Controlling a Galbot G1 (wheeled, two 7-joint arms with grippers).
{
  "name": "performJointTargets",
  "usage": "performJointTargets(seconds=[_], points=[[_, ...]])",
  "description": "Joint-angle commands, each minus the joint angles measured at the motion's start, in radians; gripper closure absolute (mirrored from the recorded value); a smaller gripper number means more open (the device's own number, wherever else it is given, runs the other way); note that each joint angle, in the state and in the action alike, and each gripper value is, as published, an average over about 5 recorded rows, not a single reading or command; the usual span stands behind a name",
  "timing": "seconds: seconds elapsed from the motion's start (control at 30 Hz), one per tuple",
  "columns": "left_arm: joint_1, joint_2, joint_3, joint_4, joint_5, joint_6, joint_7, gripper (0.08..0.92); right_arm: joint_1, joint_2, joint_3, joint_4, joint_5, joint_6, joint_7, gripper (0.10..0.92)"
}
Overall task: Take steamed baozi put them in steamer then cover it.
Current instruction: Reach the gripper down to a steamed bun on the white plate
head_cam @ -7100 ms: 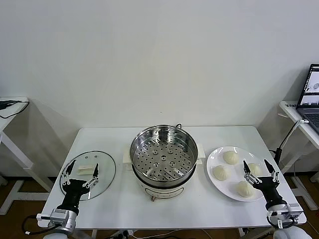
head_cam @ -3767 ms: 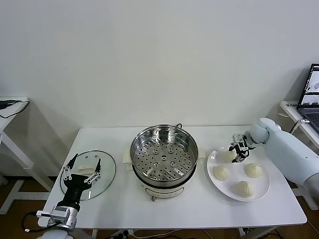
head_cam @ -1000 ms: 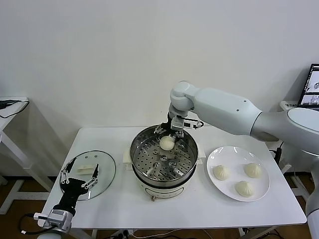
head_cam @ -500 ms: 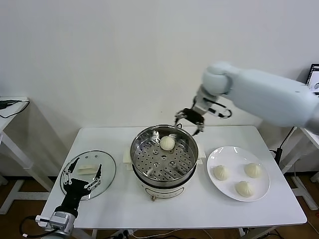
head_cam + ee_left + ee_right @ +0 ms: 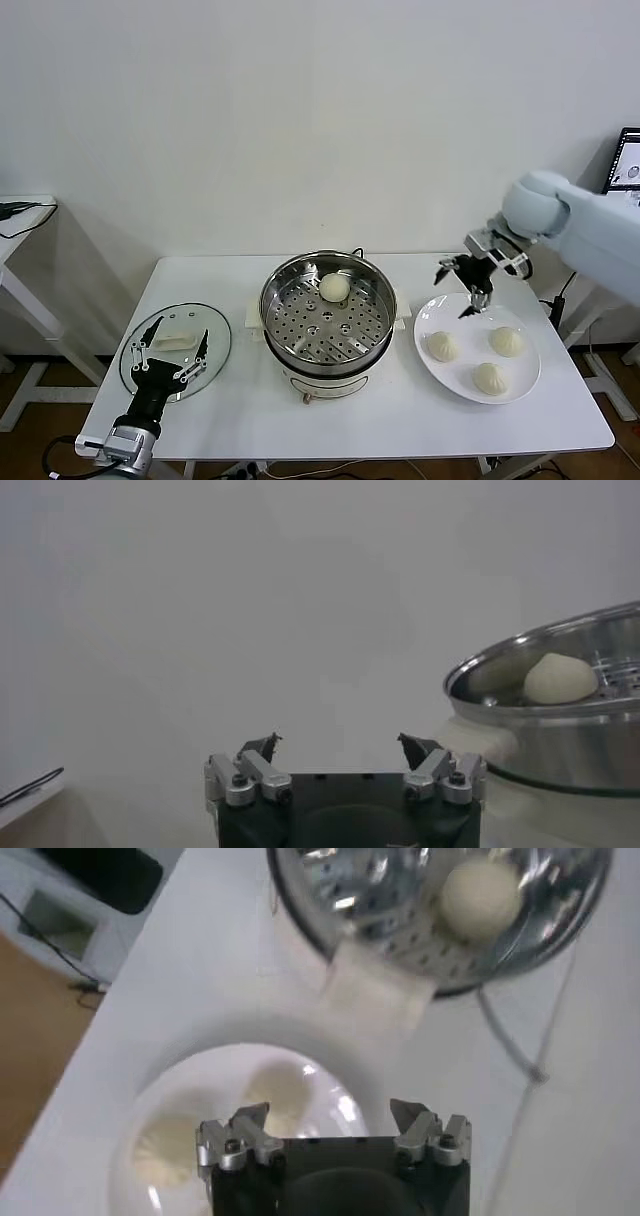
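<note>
Hovering above far edge of white plate (image 5: 478, 388), right claw (image 5: 466, 280) open, empty. One baozi (image 5: 334, 288) in steamer (image 5: 328, 312); three baozi (image 5: 478, 358) on plate. Left claw (image 5: 168, 352) open, parked above glass lid (image 5: 176, 352).

Right gripper (image 5: 471, 285) extended forward at right, tilted downward, fingers spread and empty, left gripper (image 5: 168, 349) parked low at left, pointing forward, fingers spread, empty

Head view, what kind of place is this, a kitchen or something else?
Probably a lab or office test room, not a kitchen: a plain white folding table against a bare wall, a laptop on a side desk, and a steamer and plate laid out as props.
</note>
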Motion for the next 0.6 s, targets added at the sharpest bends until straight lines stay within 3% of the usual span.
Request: performJointTargets(seconds=[0.03,0.6], points=[[-0.001,0.0,-0.001,0.008,0.001,0.001,0.0,0.177,-0.253,-0.022,0.163,-0.079,-0.091,-0.073,0.044,0.203],[-0.021,-0.004,-0.007,0.045,0.0,-0.005,0.0,0.177,-0.328,0.119,0.229,-0.207,-0.152,-0.057,0.058,0.203]])
